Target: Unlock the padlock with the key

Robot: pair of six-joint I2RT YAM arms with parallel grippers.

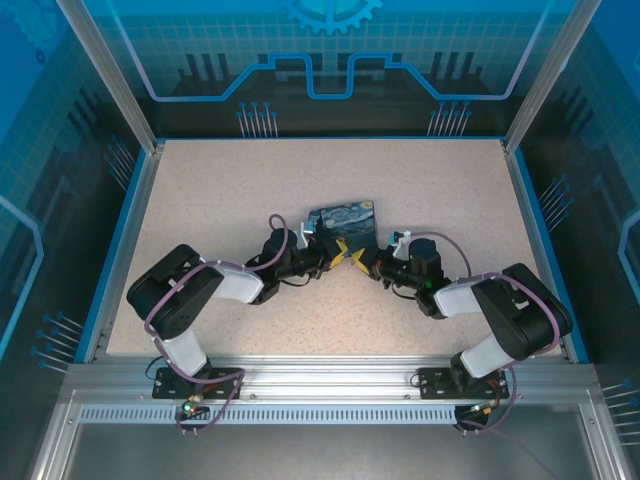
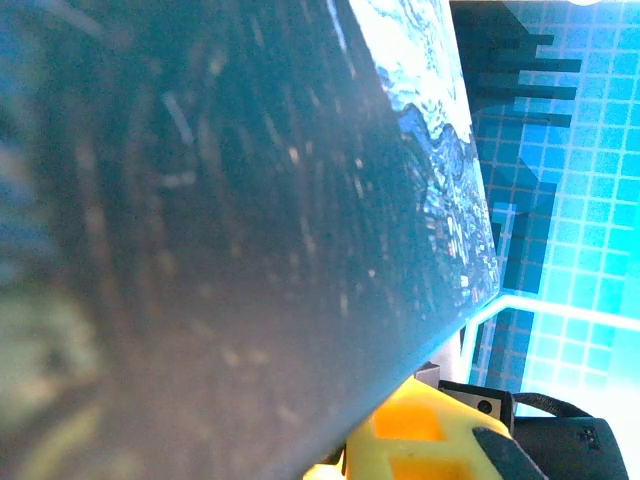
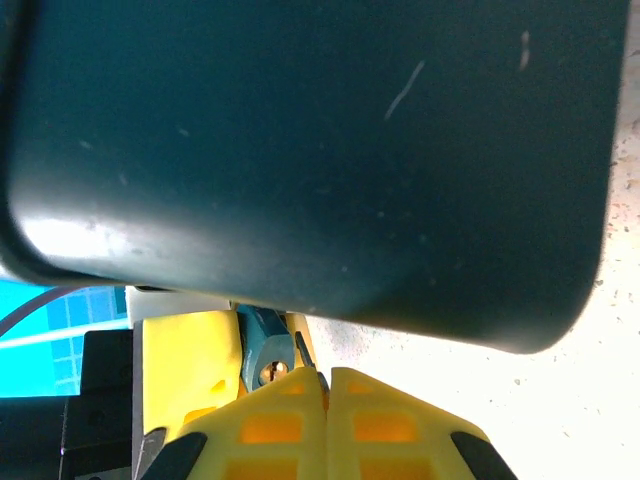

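**A:** Where is the padlock (image 3: 258,345) sitting at this moment?

**B:** It is sitting near the middle of the bench (image 1: 230,180), just at the near side of the painted tin (image 1: 342,220). In the right wrist view its teal body is showing between two yellow pads. So I am judging that the jaws of the left gripper (image 1: 340,254) are pinching it, very narrow. Its brassy keyhole (image 3: 268,372) is facing the right gripper (image 3: 327,385). I cannot tell whether the shackle is hooked to the tin.

**A:** And the key (image 3: 302,352)?

**B:** A thin dark blade is coming out from the seam of the right jaws, which are pressing fully together on it. The blade is lying just beside the keyhole, but I cannot tell if it is touching.

**A:** So which step are we looking at?

**B:** I am thinking it is the insertion. To do it well, the right arm should be lining the blade with the keyhole first and only then pushing, slowly and straight. The left jaws should be holding the body firm, so it is not swinging away. If the blade is meeting resistance, forcing is a bad idea, because such a thin key could be twisting or slipping in the grip. Turning should be coming only after the blade is fully seated.
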